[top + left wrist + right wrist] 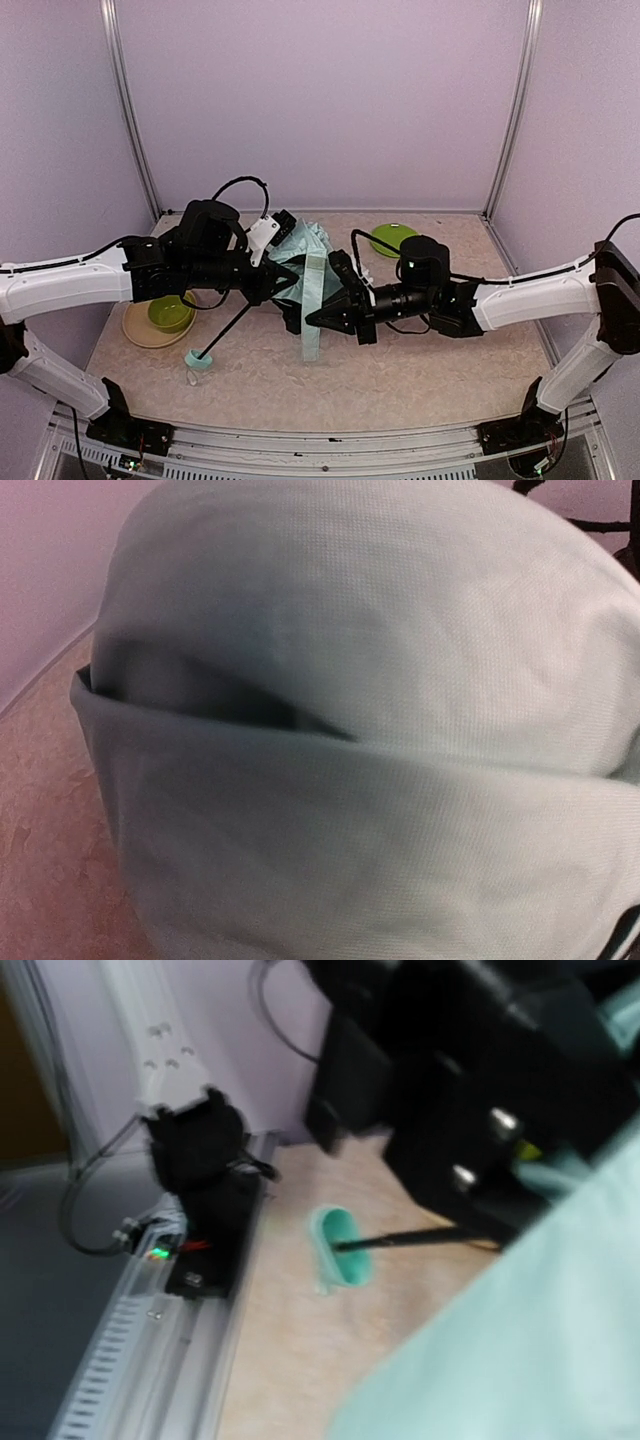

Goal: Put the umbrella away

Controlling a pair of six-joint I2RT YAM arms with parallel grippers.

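The umbrella hangs bunched between the two pincers, its pale mint canopy loose and crumpled right at the tips of the left pincer. Fabric fills the left wrist view, so that pincer's fingers are hidden. It is clamped on the cloth.

The right pincer is closed tight. Its tips sit against a long mint band that hangs from the canopy just ahead of them, but whether it has the band pinched is not clear.

Below and outward from the left pincer, the thin black shaft slants down to the small mint handle, which lies at or just above the table.

The umbrella looks light, but it should handle awkwardly. The cloth is soft and slippery and will likely slide or unfurl under a shallow pinch. The shaft is stiff yet slender, and probably easy to bend if levered. The firmest holds appear to be the handle and the bundled canopy where it wraps the shaft. The band alone would probably let the rest swing.
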